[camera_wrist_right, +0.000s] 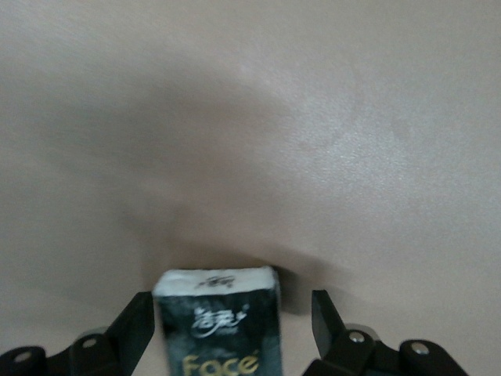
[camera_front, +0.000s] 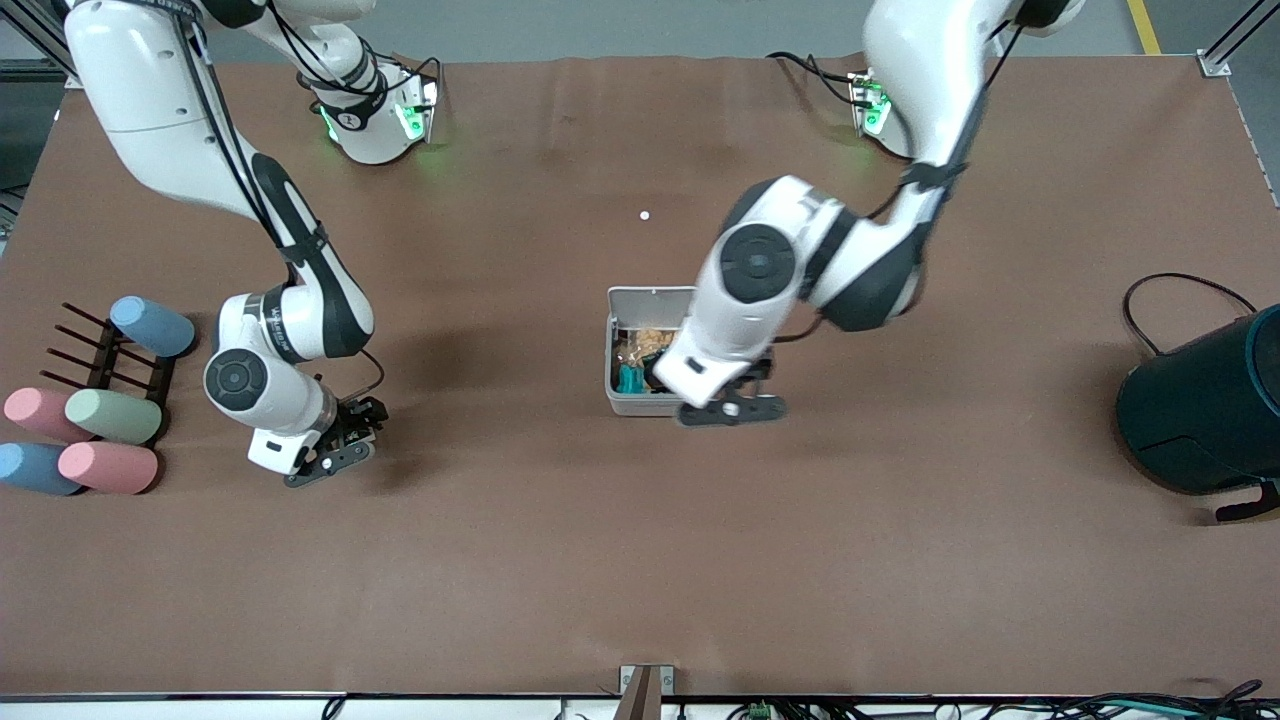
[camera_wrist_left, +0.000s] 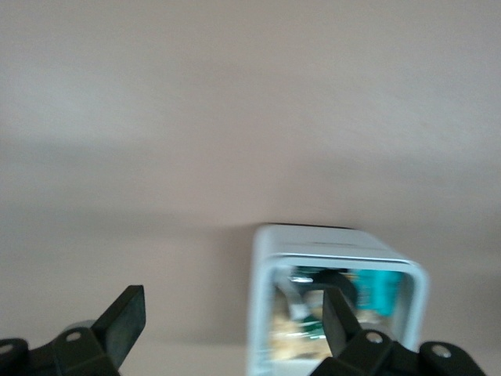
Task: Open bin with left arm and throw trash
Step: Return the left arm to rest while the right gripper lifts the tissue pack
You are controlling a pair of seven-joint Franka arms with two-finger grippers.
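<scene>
The right hand point(camera_wrist_right: 232, 321) sits low over the brown desk point(camera_front: 640, 560), well toward the right arm's end from the small square white-grey plastic bin point(camera_front: 640, 402), fingers spread around a black printed packet point(camera_wrist_right: 217, 323) without touching it. The left hand point(camera_front: 735, 408) hangs released over the bin's nearer edge. The bin stands mid-desk, lid point(camera_front: 650, 300) swung back, holding tan and teal scraps.
</scene>
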